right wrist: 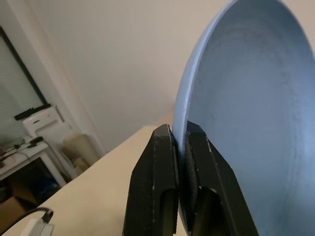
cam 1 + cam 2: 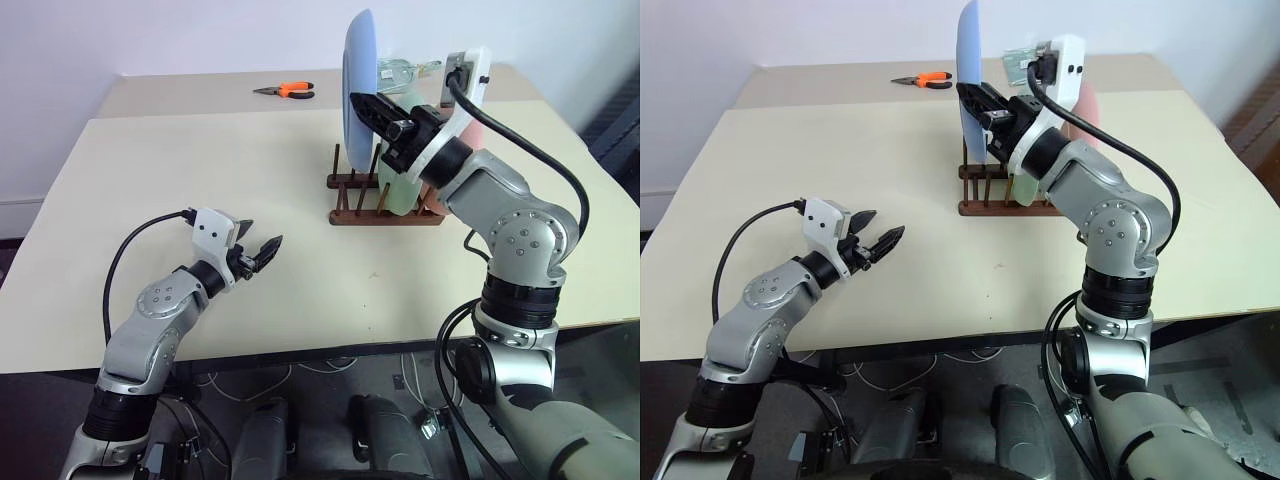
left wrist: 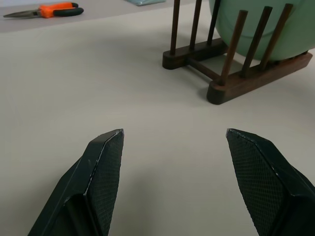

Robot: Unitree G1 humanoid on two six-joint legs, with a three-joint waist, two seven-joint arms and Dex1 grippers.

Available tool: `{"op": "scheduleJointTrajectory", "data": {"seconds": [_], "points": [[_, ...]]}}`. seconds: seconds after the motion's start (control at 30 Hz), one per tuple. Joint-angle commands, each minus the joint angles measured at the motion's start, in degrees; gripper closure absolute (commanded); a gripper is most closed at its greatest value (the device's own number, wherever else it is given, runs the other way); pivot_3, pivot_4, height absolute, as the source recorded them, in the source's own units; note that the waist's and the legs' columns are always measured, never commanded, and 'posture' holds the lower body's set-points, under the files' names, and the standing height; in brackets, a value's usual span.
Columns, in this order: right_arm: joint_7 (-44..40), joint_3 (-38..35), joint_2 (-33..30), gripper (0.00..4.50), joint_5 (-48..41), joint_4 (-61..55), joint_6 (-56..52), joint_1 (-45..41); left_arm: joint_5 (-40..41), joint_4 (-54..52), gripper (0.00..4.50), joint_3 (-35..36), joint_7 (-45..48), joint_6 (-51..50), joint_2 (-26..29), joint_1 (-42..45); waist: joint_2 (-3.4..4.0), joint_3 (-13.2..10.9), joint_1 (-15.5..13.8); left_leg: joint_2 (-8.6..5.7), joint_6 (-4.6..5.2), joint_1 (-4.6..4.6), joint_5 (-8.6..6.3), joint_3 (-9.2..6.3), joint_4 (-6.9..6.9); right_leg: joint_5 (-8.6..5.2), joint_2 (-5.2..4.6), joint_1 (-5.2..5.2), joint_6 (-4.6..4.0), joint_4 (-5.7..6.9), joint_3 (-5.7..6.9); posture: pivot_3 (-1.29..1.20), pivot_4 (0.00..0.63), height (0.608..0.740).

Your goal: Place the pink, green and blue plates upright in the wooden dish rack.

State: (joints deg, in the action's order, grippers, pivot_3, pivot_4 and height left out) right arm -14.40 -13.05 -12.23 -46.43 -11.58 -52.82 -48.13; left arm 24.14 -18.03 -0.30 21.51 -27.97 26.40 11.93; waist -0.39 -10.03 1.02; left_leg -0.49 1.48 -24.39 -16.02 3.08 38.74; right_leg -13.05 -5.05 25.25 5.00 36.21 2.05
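Right wrist view shows the right gripper (image 1: 179,135) pinching the rim of one blue plate (image 1: 251,98), held upright above the wooden dish rack (image 2: 385,200) on the tabletop (image 2: 200,180). Left wrist view shows the left gripper (image 3: 174,142) spread and empty, facing the rack with one green plate (image 3: 256,24) standing between its pegs. Left eye view adds one pink plate (image 2: 478,112) behind the right arm and one pair of orange-handled pliers (image 2: 287,90); no writing is legible.

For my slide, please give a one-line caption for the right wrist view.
Right gripper clamps the blue plate by its rim, held on edge.
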Motion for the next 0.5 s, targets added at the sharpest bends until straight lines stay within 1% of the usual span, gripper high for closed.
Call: {"op": "scheduleJointTrajectory", "data": {"seconds": [0.03, 0.17, 0.33, 0.37, 0.43, 0.5], "points": [[1.76, -1.47, 0.19, 4.50, -2.08, 1.23, -1.53, -1.28, -0.79, -1.63, 1.11, 1.13, 0.65, 0.84, -0.23, 0.50, 0.00, 0.00, -0.17, 0.00, 0.02, 0.00, -0.01, 0.00, 0.03, 0.00, 0.00, -0.01, 0.00, 0.00, 0.00, 0.00, 0.150, 0.740], [3.15, -2.32, 0.25, 4.50, -3.00, 4.88, -3.23, -2.00, -1.29, -1.85, 1.11, 1.09, 0.74, 0.59, -0.57, 0.36, 0.00, 0.00, -0.27, 0.00, 0.10, -0.01, -0.04, 0.00, 0.12, 0.00, 0.01, -0.07, 0.01, 0.00, 0.03, 0.00, 0.150, 0.740], [5.01, -3.68, 0.45, 4.50, -2.19, 10.76, -2.67, -4.12, -1.69, -2.25, 1.11, 1.01, 1.02, 0.25, -1.02, 0.23, 0.00, 0.00, -0.20, 0.00, 0.12, -0.01, -0.05, 0.03, 0.14, 0.00, 0.07, -0.09, 0.02, 0.01, 0.03, 0.00, 0.150, 0.740], [4.54, -3.36, 0.09, 3.81, -1.59, 11.42, -2.11, -4.42, -1.76, -2.30, 1.03, 0.94, 1.07, 0.22, -1.09, 0.23, 0.00, 0.00, -0.20, 0.00, 0.13, -0.01, -0.05, 0.03, 0.14, 0.01, 0.09, -0.09, 0.02, 0.01, 0.03, 0.00, 0.150, 0.740], [3.51, -2.76, -0.45, 3.14, -0.70, 12.14, -1.11, -4.87, -1.90, -2.40, 1.03, 0.84, 1.16, 0.12, -1.18, 0.25, 0.00, 0.00, -0.25, 0.01, 0.13, -0.01, -0.05, 0.03, 0.14, 0.00, 0.12, -0.10, 0.02, 0.01, 0.04, 0.00, 0.150, 0.740], [1.76, -1.38, -1.37, 2.07, 1.14, 12.06, 0.78, -5.17, -2.01, -2.58, 1.03, 0.78, 1.12, -0.01, -1.33, 0.26, 0.00, 0.00, -0.27, 0.01, 0.15, -0.01, -0.06, 0.04, 0.15, 0.00, 0.14, -0.11, 0.03, 0.00, 0.04, 0.00, 0.150, 0.740]]}}
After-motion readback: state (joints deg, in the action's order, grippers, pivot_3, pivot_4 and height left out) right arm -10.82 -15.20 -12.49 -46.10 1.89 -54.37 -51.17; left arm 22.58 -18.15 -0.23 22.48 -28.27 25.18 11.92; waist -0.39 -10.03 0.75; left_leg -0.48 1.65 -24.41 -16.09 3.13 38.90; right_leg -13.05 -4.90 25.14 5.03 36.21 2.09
